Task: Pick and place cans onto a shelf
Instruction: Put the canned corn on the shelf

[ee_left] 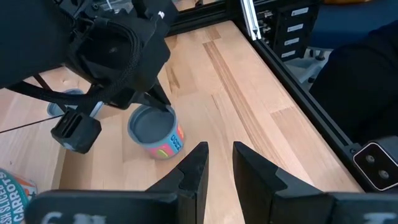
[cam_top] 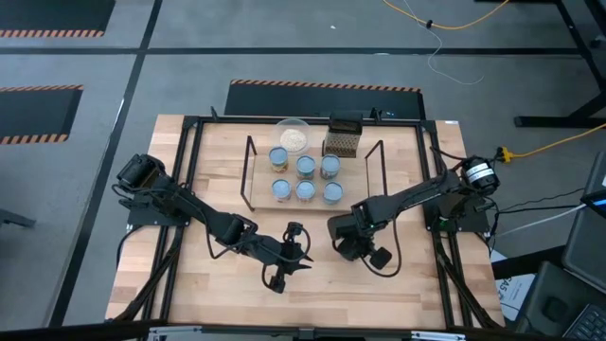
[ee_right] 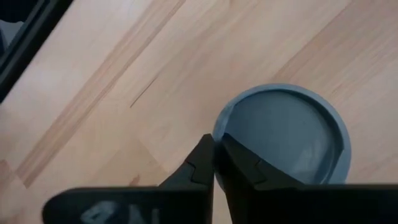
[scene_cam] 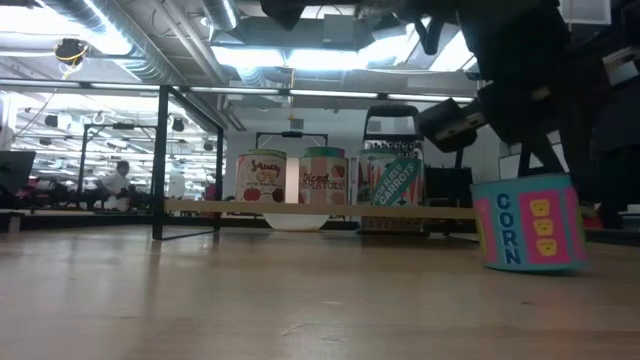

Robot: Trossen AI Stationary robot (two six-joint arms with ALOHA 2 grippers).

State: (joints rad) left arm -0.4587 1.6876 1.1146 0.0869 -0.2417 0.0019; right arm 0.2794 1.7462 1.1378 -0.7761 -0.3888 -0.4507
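Several cans with blue-silver tops stand in two rows on the light-wood shelf; three labelled ones show in the low view. My right gripper is shut on a pink and blue "CORN" can, near of the shelf and right of the table's middle. The can is hidden under the gripper in the high view. My left gripper is open and empty, just left of the right one, and its fingers point toward the can. My right gripper pinches the can's top rim at one spot, one finger inside the rim on the lid and one outside on the wall. The fingers come from above, pointing down. The can is slightly tilted; whether its base touches the table I cannot tell.
A clear bowl with whitish contents and a dark mesh box stand behind the shelf at the far edge. Black wire frames rise at the shelf's ends. A black rail runs along the table's right side. Bare wood lies toward the near edge.
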